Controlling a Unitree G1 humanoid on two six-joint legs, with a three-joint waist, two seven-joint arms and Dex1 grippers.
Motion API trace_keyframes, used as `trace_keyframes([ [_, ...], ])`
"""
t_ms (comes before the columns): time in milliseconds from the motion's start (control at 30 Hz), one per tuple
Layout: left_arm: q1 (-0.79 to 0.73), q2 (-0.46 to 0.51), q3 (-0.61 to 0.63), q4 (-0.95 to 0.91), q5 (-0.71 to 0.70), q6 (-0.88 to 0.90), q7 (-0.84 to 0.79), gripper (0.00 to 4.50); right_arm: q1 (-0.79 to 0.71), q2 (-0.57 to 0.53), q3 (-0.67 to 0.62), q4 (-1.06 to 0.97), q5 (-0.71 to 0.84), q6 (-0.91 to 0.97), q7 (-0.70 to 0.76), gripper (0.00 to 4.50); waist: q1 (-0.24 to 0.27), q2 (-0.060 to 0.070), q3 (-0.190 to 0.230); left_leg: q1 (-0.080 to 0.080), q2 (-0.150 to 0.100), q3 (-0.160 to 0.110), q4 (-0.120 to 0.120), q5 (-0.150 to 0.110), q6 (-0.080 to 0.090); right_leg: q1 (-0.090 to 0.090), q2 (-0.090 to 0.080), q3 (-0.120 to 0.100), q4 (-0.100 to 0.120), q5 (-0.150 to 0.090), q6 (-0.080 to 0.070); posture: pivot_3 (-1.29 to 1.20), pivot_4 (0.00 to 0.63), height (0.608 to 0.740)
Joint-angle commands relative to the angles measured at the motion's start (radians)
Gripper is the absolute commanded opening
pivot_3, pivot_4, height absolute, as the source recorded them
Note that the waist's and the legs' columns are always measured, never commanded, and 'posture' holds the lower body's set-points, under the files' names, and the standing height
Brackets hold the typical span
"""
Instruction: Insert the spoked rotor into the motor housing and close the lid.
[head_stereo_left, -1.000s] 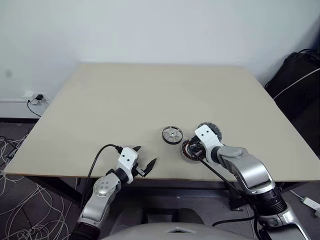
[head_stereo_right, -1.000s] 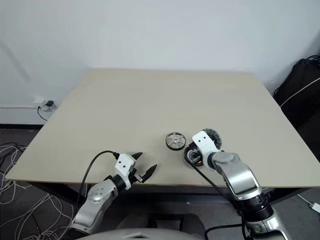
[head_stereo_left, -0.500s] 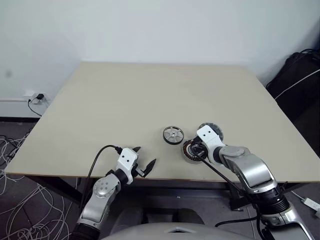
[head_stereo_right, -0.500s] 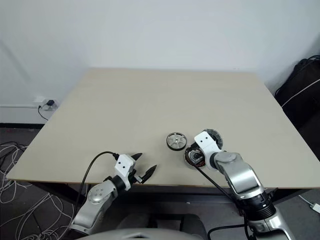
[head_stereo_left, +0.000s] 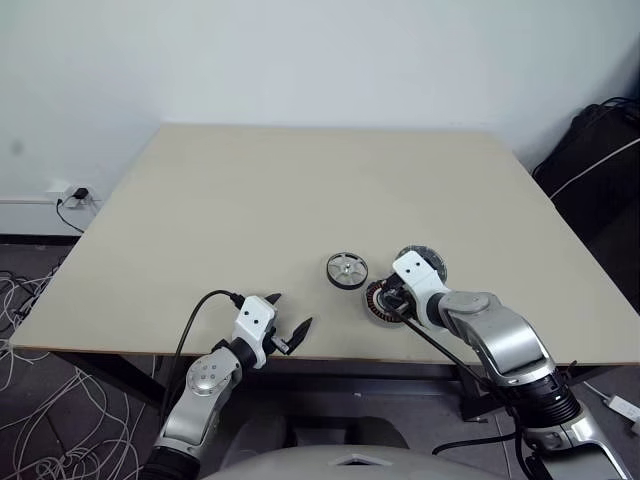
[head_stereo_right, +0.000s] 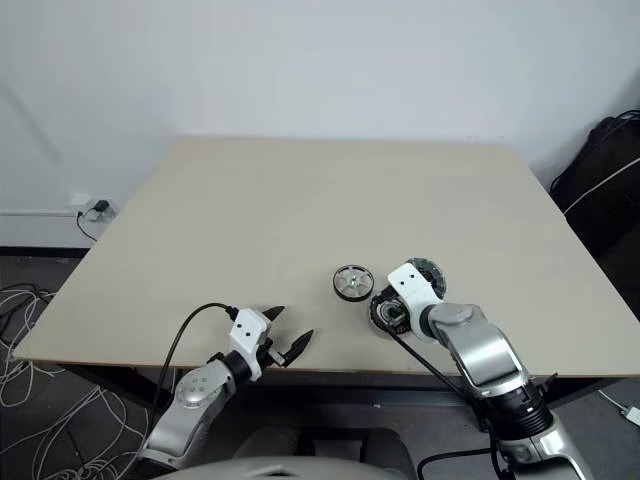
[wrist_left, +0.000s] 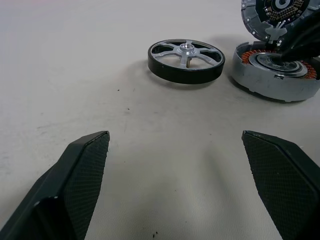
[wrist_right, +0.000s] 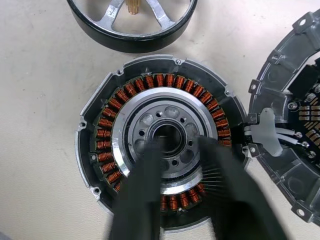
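Here the motor housing (wrist_right: 162, 145) lies at centre-right of the worktop (head_stereo_left: 250, 200), the right gripper (wrist_right: 182, 150) above it, fingers parted. The spoked rotor (head_stereo_left: 346, 270) lies just left. The left gripper (head_stereo_left: 287, 322) waits open.

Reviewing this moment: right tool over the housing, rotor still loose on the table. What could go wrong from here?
1. The right tool hangs over the motor housing centre, fingers slightly apart; lifting away could drag or nudge it.
2. The lid lies against the housing, joined by thin wires; shifting either could strain them.
3. The spoked rotor sits close beside the housing, leaving little room for a grasp.
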Motion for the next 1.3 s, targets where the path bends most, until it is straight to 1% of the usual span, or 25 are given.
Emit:
trace_keyframes([
  [33,-0.007,-0.009,0.001,-0.036,-0.005,-0.006,0.004,4.5,-0.019,-0.012,-0.007,-0.016,0.001,-0.014,-0.004,2.36,0.0,0.0,0.0,0.0,0.0,0.0,0.0,0.0,0.0,0.0,0.0,0.0,0.0,0.0,0.0,0.0,0.0,0.74],
  [267,-0.01,-0.01,-0.001,-0.041,-0.005,0.001,0.003,4.5,-0.018,0.008,-0.047,-0.063,0.003,-0.025,-0.027,2.36,0.0,0.002,-0.001,0.0,0.0,0.0,0.0,0.0,0.0,0.0,0.0,0.0,0.0,0.0,0.0,0.0,0.0,0.74],
  [367,-0.013,-0.01,-0.002,-0.043,-0.005,0.003,0.002,4.5,-0.001,0.038,-0.055,-0.07,-0.001,-0.041,-0.055,1.76,0.0,0.002,-0.002,0.0,0.0,0.0,0.0,0.0,0.0,0.0,0.0,0.0,0.0,0.0,0.0,0.0,0.0,0.74],
  [533,-0.016,-0.009,-0.002,-0.046,-0.005,0.006,0.0,4.5,0.028,0.079,-0.04,-0.05,-0.009,-0.065,-0.091,0.14,0.0,0.003,-0.003,0.0,0.0,0.0,0.0,0.0,0.0,0.0,0.0,0.0,0.0,0.0,0.0,0.0,0.0,0.74],
  [567,-0.017,-0.008,-0.002,-0.046,-0.004,0.006,-0.001,4.5,0.032,0.09,-0.039,-0.044,-0.009,-0.07,-0.098,0.03,0.0,0.004,-0.003,0.0,0.0,0.0,0.0,0.0,0.0,0.0,0.0,0.0,0.0,0.0,0.0,0.0,0.0,0.74],
  [800,-0.022,-0.003,0.0,-0.053,-0.006,0.015,-0.004,4.5,0.041,0.119,-0.027,-0.003,-0.014,-0.099,-0.122,0.03,-0.001,0.006,-0.005,0.0,-0.001,0.0,0.001,0.0,0.0,0.0,0.0,0.0,0.0,0.001,0.0,0.0,0.0,0.74],
  [1100,-0.024,-0.002,0.002,-0.056,-0.006,0.015,-0.004,4.5,0.042,0.093,-0.052,0.021,-0.013,-0.12,-0.116,0.03,0.001,0.007,-0.007,0.0,-0.001,0.0,0.001,0.0,0.0,0.001,0.0,0.0,0.0,0.001,0.0,0.0,0.0,0.74],
  [1300,-0.026,-0.001,0.004,-0.055,-0.006,0.014,-0.004,4.5,0.061,0.073,-0.065,-0.012,-0.006,-0.115,-0.108,0.03,0.001,0.008,-0.007,0.0,-0.001,0.0,0.001,0.0,0.0,0.001,0.0,0.0,0.0,0.001,0.0,0.0,0.0,0.74],
])
